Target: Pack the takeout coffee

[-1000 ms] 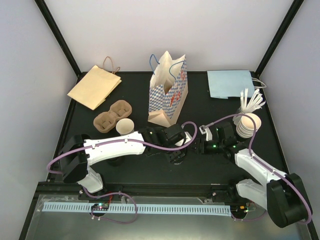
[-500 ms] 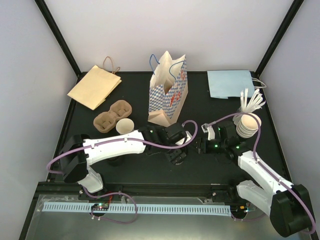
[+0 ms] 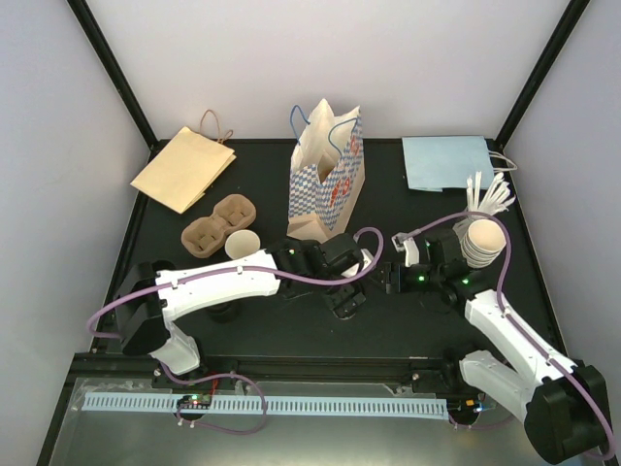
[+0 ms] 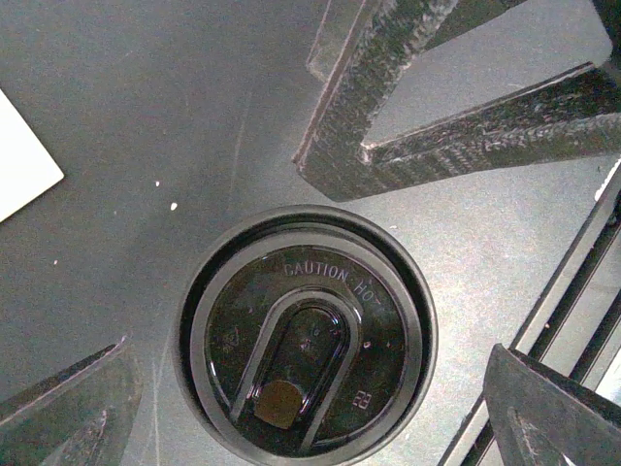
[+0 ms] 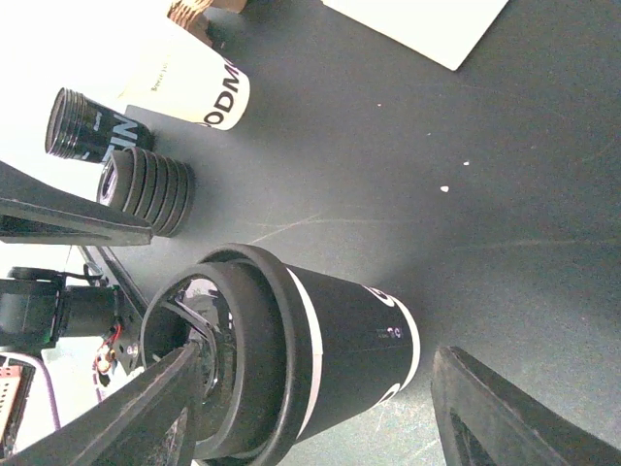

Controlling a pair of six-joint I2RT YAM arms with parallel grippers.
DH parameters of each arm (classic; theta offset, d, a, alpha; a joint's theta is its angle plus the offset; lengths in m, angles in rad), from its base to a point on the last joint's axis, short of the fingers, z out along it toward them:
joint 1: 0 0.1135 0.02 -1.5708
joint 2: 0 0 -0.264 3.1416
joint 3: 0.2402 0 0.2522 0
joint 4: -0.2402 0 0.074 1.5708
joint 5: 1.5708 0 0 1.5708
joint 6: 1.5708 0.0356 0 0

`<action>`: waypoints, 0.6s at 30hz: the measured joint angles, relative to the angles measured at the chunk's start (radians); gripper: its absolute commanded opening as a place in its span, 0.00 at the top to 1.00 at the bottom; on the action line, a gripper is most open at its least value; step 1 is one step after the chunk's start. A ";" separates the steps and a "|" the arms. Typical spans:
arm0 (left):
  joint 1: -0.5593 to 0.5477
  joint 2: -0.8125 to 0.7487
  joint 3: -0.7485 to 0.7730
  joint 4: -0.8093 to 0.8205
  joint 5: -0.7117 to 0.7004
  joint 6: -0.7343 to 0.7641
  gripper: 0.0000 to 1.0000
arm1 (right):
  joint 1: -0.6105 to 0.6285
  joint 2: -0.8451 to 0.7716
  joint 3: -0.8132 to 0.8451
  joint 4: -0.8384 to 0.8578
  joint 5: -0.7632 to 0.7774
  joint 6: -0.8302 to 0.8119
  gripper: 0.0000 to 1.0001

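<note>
The left arm [image 3: 218, 283] lies low across the near part of the desk [image 3: 291, 335], reaching from its base at the near left to the middle. Its wrist turns downward there, so the left claw [image 3: 346, 291] points down at a slant. The wrist view looks squarely onto the black lid [image 4: 306, 374], which reads "CAUTION HOT". The left claw is released. Its fingers [image 4: 388, 126] are spread wide on opposite sides above the lid, and neither touches it.

The right arm [image 3: 505, 325] rises from the near right and bends inward and to the left. It brings the right claw [image 3: 386, 280] in slanting down from the right, facing the left claw.

In the right wrist view the black coffee cup [image 5: 340, 340], with its lid on, stands on the desk between the right claw's fingers [image 5: 505, 417]. One finger is at the lid's rim. The other is just clear of the cup's foot, so the right claw is parted and not clenched on the cup.

The cup is near the middle of the desk, just near of the upright checked paper bag [image 3: 328, 180]. A white cup [image 3: 242, 245] and a cardboard cup carrier [image 3: 215, 225] stand to the left. A brown bag [image 3: 184, 167] lies flat at the far left, and a blue bag [image 3: 448, 162] at the far right. A stack of white cups [image 3: 482, 241] is at the right.
</note>
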 measured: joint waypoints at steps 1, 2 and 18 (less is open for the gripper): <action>0.000 -0.001 0.000 0.000 0.000 -0.002 0.01 | 0.000 0.000 0.003 -0.007 0.004 -0.002 0.33; 0.000 -0.004 0.001 -0.002 0.000 -0.004 0.01 | 0.000 -0.001 0.007 -0.018 0.010 -0.005 0.32; 0.276 -0.407 -0.265 0.079 0.101 -0.200 0.15 | 0.343 0.082 0.325 -0.288 0.371 -0.041 0.06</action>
